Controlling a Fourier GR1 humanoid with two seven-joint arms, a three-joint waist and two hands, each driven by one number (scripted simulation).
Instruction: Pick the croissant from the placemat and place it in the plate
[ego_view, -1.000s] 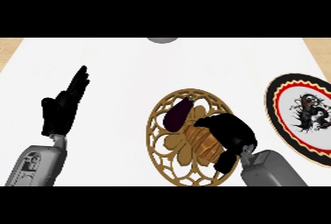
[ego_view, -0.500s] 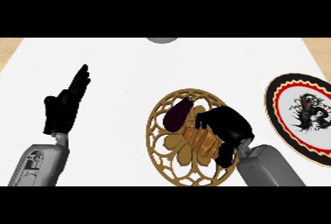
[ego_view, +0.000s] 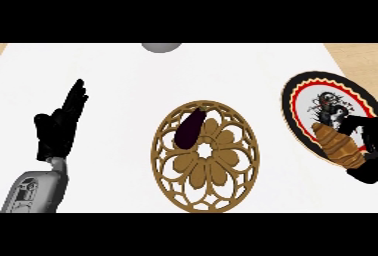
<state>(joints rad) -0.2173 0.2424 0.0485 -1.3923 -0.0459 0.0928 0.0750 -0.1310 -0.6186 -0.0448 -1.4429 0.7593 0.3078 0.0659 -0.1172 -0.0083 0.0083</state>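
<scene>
Black left hand (ego_view: 57, 131) on glossy grey forearm (ego_view: 33, 191), black right hand (ego_view: 363, 145)

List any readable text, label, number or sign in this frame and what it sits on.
None can be read.
plate: a black, white and red figure in the middle, no letters that I can make out.
placemat: a golden openwork pattern, no text.
croissant, eggplant, left hand and right hand: no markings.

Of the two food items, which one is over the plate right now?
The croissant, golden-brown, held by the right hand over the plate. The dark purple eggplant lies on the placemat.
</scene>
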